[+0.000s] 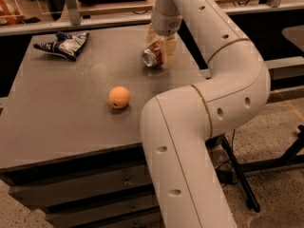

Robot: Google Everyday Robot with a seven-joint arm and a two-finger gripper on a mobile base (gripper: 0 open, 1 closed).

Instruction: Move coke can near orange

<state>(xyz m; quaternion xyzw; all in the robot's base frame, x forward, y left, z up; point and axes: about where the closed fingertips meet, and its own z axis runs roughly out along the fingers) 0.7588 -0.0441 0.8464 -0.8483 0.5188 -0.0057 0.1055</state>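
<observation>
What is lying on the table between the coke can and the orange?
Nothing: the camera view shows only bare table between the coke can and the orange. The hand is at the can.

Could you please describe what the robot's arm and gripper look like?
The arm is glossy off-white, built of thick rounded tubular segments with thin dark seams at the joints and small dark round holes along the shells; no loose cables show. The gripper, at the coke can far across the table, is yellowish and narrower.
</observation>
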